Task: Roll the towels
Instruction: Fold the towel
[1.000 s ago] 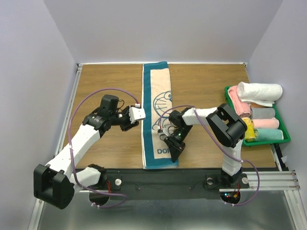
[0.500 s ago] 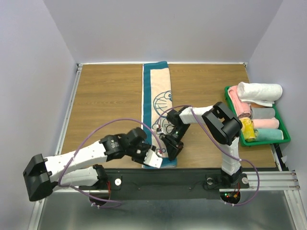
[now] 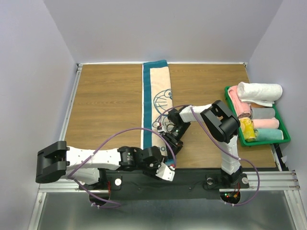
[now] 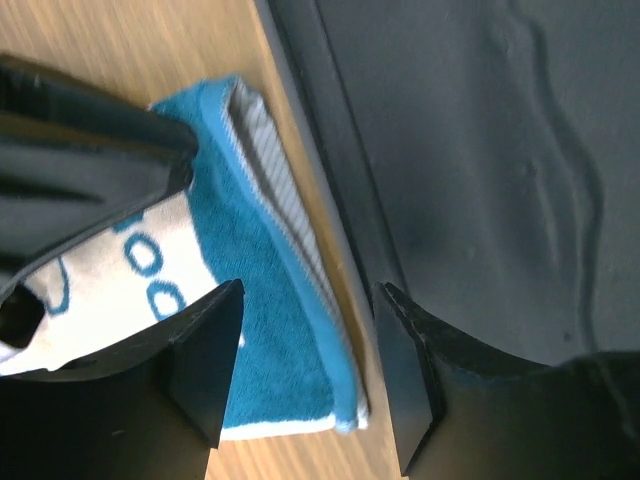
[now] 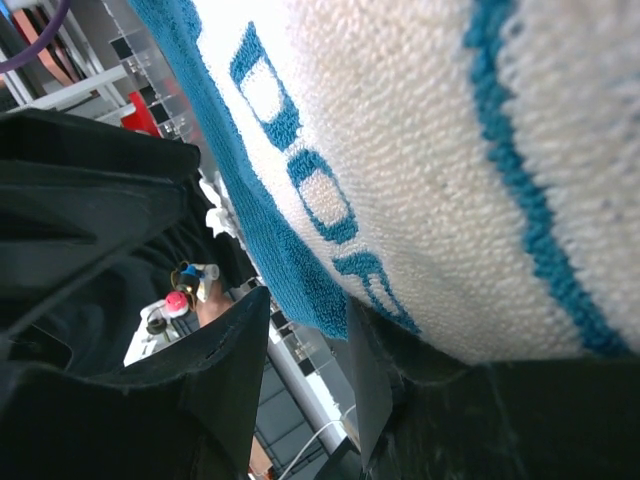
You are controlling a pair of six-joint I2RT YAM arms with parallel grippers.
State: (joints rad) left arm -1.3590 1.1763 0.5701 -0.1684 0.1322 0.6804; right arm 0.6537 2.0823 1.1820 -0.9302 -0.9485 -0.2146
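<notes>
Sweeping in from the left, the left gripper [image 3: 165, 171] now sits at the near end of the towel [image 3: 156, 91], jaws open astride its corner, so the roll looks about to start. The right gripper [image 3: 171, 140] is on the cloth; I cannot tell its state. The towel lies lengthwise mid-surface [image 3: 105, 96], its hem at the near edge, with open room ahead.

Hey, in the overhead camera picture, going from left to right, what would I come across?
Left arm's black elbow block → flat towel → right arm's black elbow block → green tray holding rolled towels.
</notes>
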